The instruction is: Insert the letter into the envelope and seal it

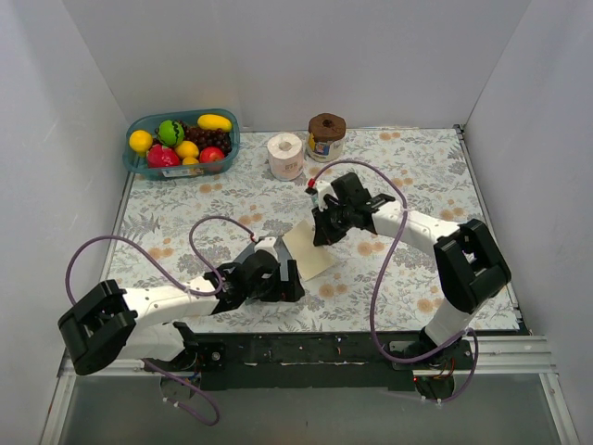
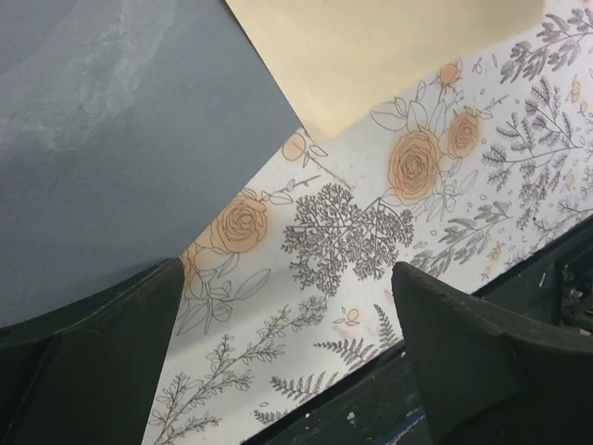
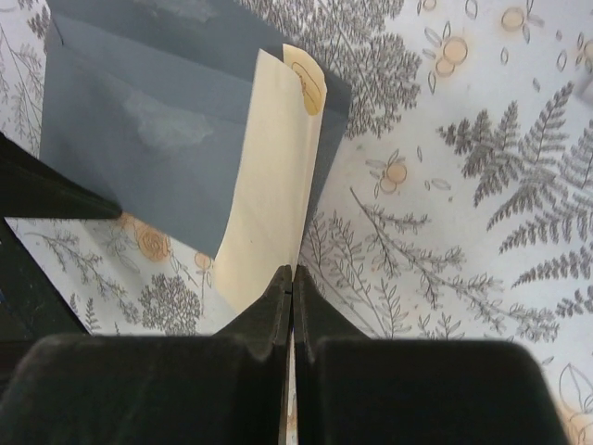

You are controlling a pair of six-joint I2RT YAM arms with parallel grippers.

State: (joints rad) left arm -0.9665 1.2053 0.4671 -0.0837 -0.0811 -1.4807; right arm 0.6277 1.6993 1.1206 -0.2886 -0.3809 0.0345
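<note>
While pinched shut in the right gripper (image 3: 293, 274), letter (image 3: 269, 167) overlaps envelope (image 3: 130, 139).
Also: left gripper (image 2: 287, 267) spread wide, empty, at the envelope's edge.

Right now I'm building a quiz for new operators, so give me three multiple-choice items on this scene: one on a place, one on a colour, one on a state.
1. Where does the fruit basket stand?
A) far left corner
B) between the arms' bases
C) near right corner

2. What colour is the envelope?
A) red
B) slate grey
C) white

3. What is the right pincer doing?
A) standing wide open
B) shut on the fruit basket's rim
C) shut on the letter

Answers:
1 A, the top view shows it at the back left.
2 B, both wrist views show grey paper.
3 C, it pinches the cream sheet's edge.
</note>
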